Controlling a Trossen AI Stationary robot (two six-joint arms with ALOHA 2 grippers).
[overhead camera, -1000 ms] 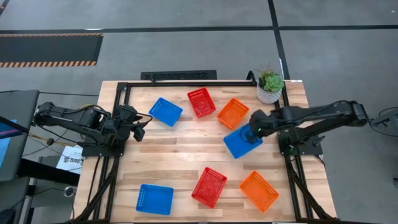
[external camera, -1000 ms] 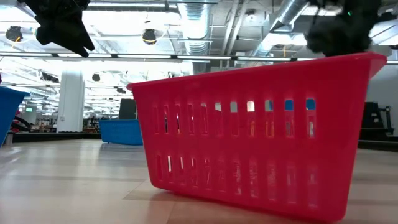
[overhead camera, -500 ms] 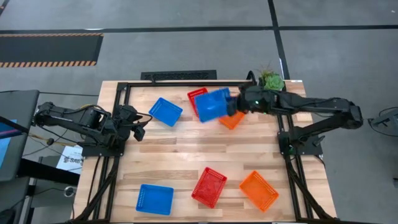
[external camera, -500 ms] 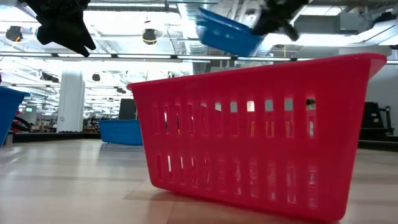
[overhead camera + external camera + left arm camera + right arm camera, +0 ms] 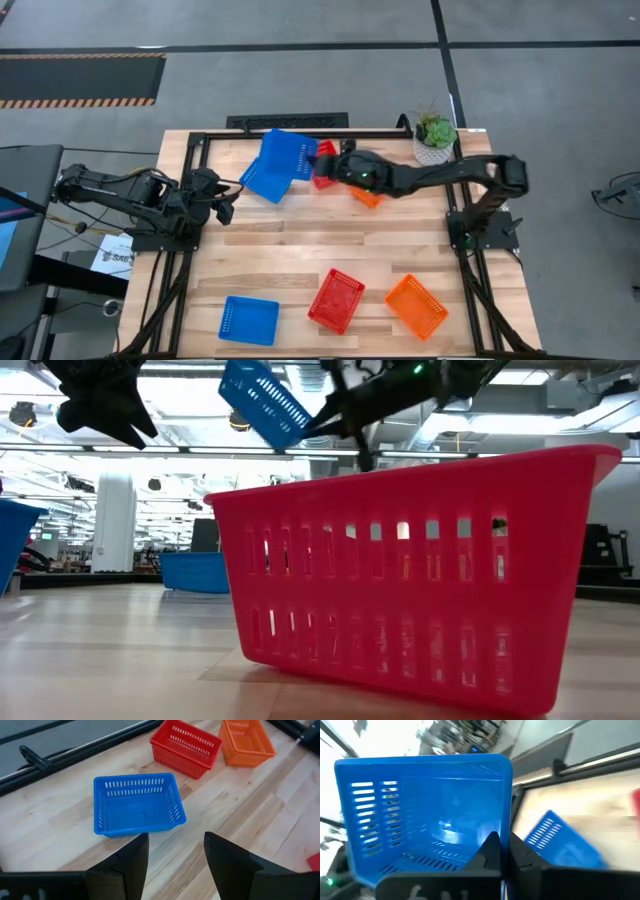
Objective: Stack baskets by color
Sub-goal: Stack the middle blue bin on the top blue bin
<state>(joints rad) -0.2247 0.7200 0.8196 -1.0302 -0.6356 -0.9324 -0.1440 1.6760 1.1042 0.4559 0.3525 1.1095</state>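
My right gripper [image 5: 320, 162] is shut on a blue basket [image 5: 285, 155] and holds it in the air over the table's far left part, above a second blue basket [image 5: 258, 183] that rests flat on the wood. In the low view the held basket [image 5: 265, 400] hangs tipped. A red basket [image 5: 322, 178] and an orange one [image 5: 368, 196] lie partly hidden under the right arm. A blue basket [image 5: 248, 320], a red one [image 5: 336, 300] and an orange one [image 5: 416, 306] sit along the near edge. My left gripper [image 5: 175, 855] waits open at the left side. My right gripper pinches the rim of one side wall [image 5: 508, 827] of the blue basket, one finger [image 5: 490, 851] inside and one outside. The fingers reach in about level from the table's right. The basket is lifted clear and tipped on edge, its open side toward the wrist.
A white pot with a green plant [image 5: 434, 138] stands at the far right corner. A black frame rail [image 5: 290, 133] runs along the far edge. Bare wood lies across the table's middle [image 5: 330, 235].
My right gripper has swung from the table's right middle toward the far left, tipping from pointing down to about level, and stays shut. The blue basket went with it, lifted off the wood and tipped onto its edge, ending above the far-left blue basket.
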